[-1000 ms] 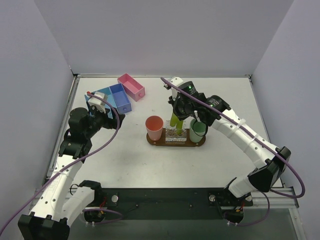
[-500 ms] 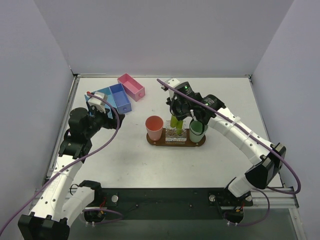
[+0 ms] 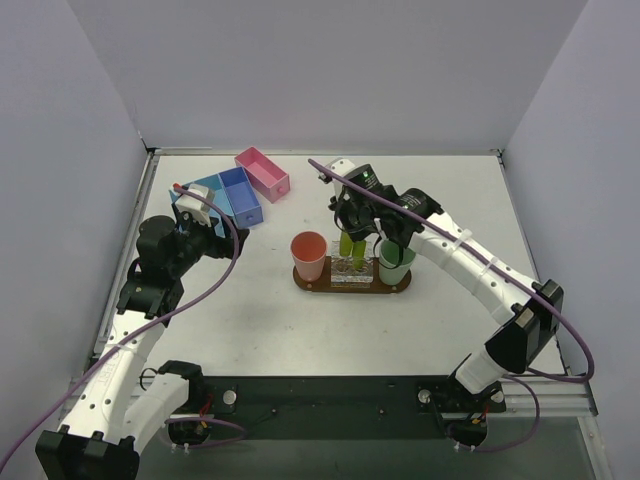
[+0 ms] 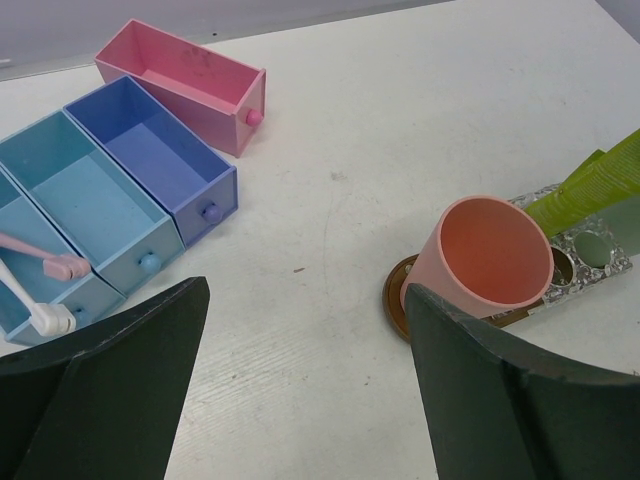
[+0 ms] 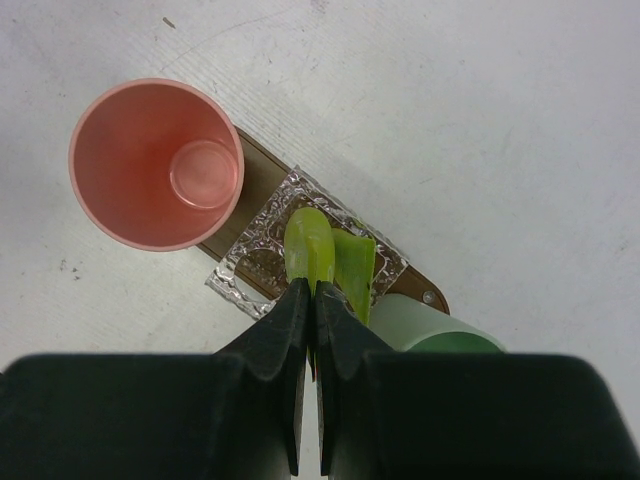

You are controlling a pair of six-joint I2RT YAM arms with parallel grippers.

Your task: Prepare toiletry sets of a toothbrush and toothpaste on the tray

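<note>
Since the right arm moved down a little, top view: right fingers (image 3: 350, 230) pinch a toothpaste (image 3: 347, 246) upright over the tray (image 3: 400, 285).
Left wrist: left fingers (image 4: 308, 292) wide, empty; toothbrush (image 4: 40, 266) in blue bin (image 4: 95, 295).
Right wrist: tube tip at the foil holder (image 5: 250, 268); seating looks close.

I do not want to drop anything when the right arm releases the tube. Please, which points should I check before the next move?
1. Right gripper shut on the toothpaste tube: ok.
2. Tube over the silver holder on the tray: ok.
3. Tube's lower end seated in a slot: cannot tell, hidden by the tube itself.
4. Pink cup and green cup upright: ok.
5. Left gripper open, empty: ok.
6. Toothbrushes on the tray: not ok, they lie in the leftmost light blue bin.
</note>
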